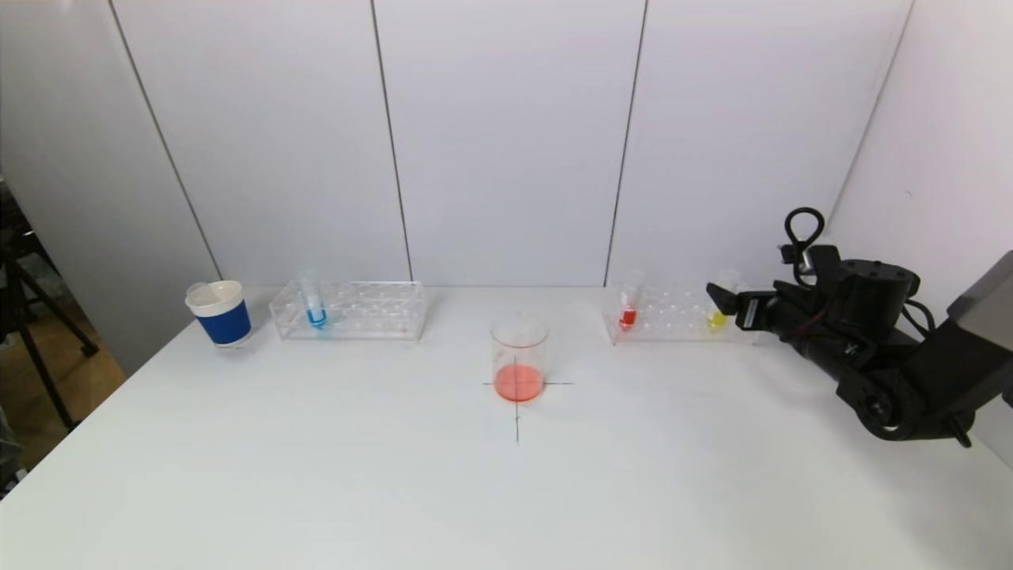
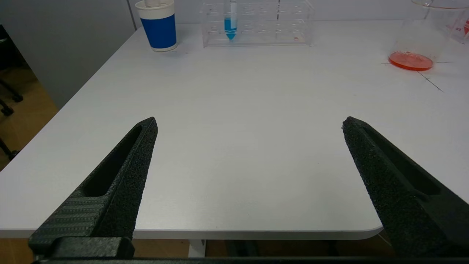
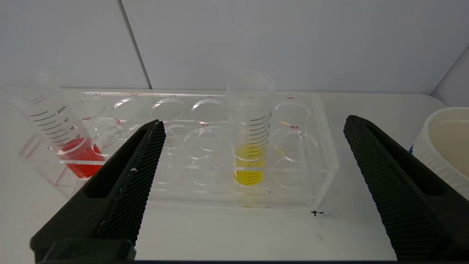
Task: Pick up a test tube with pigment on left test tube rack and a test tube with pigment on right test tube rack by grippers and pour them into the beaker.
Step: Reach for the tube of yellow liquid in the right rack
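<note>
Yellow tube (image 3: 250, 132) in right rack (image 3: 322, 161); right gripper (image 3: 253, 128) jaws wide, empty, facing it.

A white table in a plain room.
The table (image 1: 316, 475) is big and white with a small black cross (image 1: 518, 396) drawn on it. White wall panels (image 1: 506, 142) stand behind it. A brown wood floor (image 1: 47, 380) and black tripod legs (image 1: 32, 348) show on the left.
</note>
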